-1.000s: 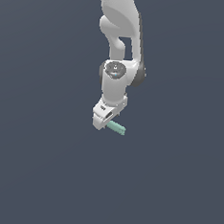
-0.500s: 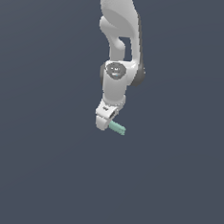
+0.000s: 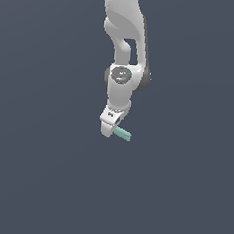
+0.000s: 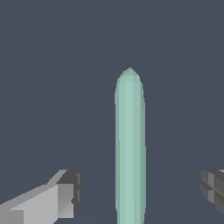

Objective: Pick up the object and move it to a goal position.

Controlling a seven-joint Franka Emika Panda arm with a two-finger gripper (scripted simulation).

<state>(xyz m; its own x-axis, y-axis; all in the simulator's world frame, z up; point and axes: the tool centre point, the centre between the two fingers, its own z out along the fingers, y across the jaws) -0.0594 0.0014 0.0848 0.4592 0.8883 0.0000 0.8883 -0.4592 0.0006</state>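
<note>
The object is a slim pale teal-green bar (image 3: 122, 134) lying on the dark grey floor. In the exterior view my white gripper (image 3: 109, 128) hangs from the arm right over the bar's end on the exterior view's left. In the wrist view the bar (image 4: 129, 148) runs lengthwise between my two fingers. One finger (image 4: 65, 197) and the other finger (image 4: 213, 189) stand well apart on either side, with gaps to the bar. My gripper (image 4: 141, 190) is open and not touching the bar.
A plain dark grey floor (image 3: 182, 195) surrounds the bar on all sides. The white arm (image 3: 126, 49) reaches down from the top of the exterior view. No other objects show.
My gripper has moved down a little toward the bar. The bar has stayed in place.
</note>
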